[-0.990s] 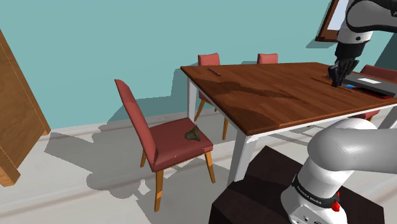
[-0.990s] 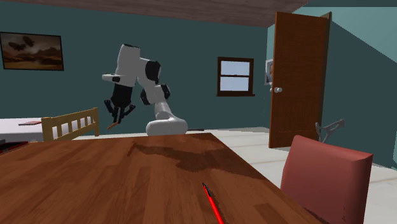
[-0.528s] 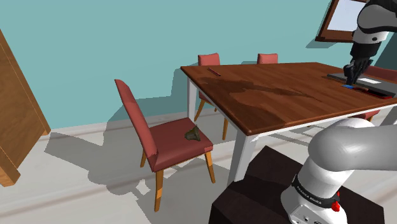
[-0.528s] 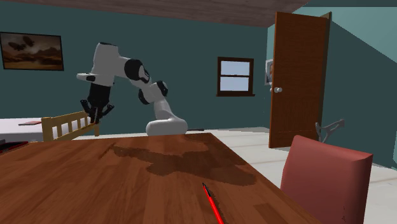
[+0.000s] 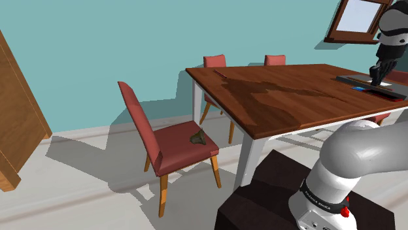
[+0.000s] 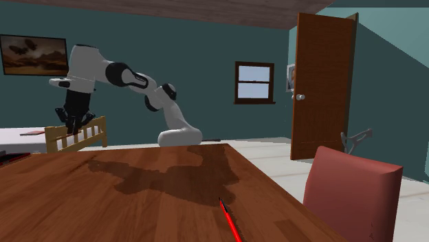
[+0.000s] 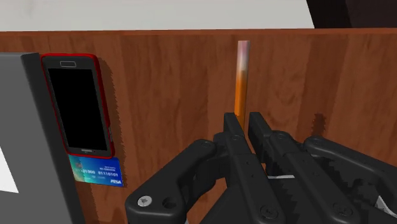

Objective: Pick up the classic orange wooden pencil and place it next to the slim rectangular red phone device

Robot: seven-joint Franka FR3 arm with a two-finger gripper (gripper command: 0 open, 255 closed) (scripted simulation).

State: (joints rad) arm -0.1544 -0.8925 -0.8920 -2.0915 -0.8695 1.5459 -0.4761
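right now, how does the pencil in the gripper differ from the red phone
The pencil is a thin orange stick; the phone is a broad flat slab, red-edged with a black screen. The pencil is clasped in the gripper; the phone lies free on the table. Both point roughly the same way.

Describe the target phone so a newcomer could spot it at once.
On the brown wooden table, find the big grey slab. The phone lies flat right beside it: slim, black screen, red rim, unlike the smaller blue card at its end.
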